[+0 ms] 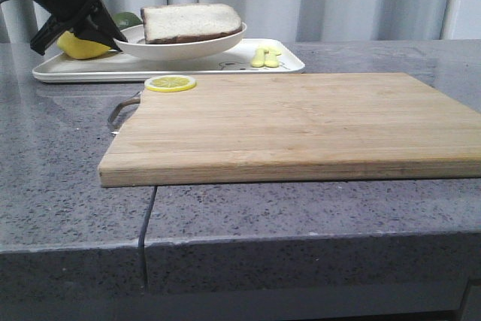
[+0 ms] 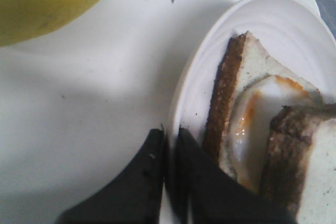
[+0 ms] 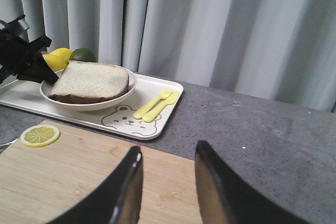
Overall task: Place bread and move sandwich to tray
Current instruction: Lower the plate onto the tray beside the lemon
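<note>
The brown-crusted egg sandwich on its round white plate is held just above the white rectangular tray, topped with bread; the left end effector is pinched on the plate rim, lowering and release apparently remaining.

Layout: tray behind cutting board.
Sandwich is held just above tray, lemon at its left, cutlery at its right; lemon slice lies on cutting board, back-left corner.
</note>
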